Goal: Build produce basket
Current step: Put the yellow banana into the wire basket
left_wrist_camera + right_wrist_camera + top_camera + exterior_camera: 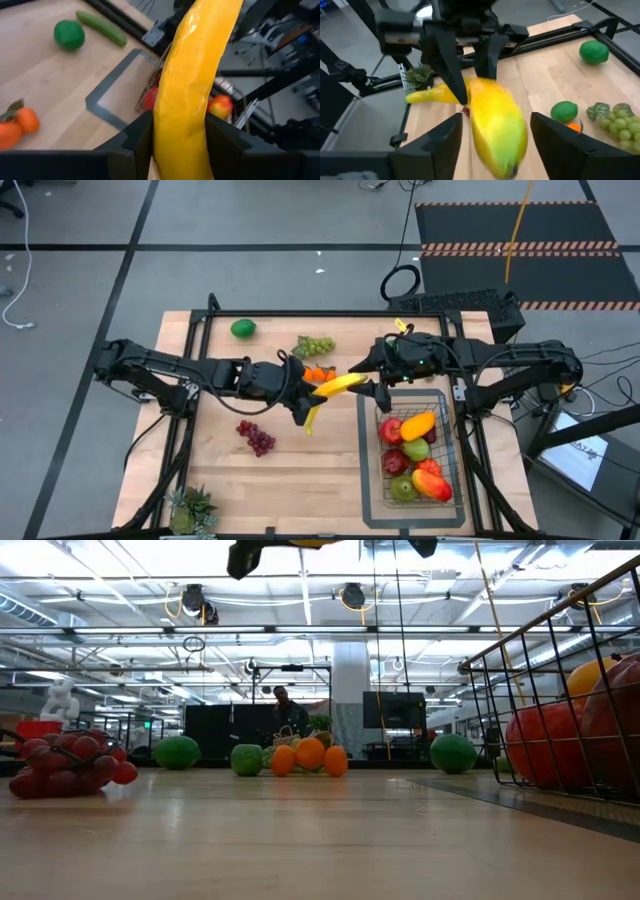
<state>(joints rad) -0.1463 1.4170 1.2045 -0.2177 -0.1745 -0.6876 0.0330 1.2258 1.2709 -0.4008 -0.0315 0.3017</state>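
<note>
Long yellow plastic banana hangs above the pale wooden tabletop, clamped at its lower end by the left gripper; the right gripper, jaws spread, brackets its upper end without pinching it. At 4 o'clock of the banana, the dark rectangular wire-mesh basket holds red, green and orange toy fruit. Red grapes lie at 8 o'clock

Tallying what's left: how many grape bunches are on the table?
2: green grapes by the oranges, red grapes left of the basket. More may be hidden inside it.
</note>
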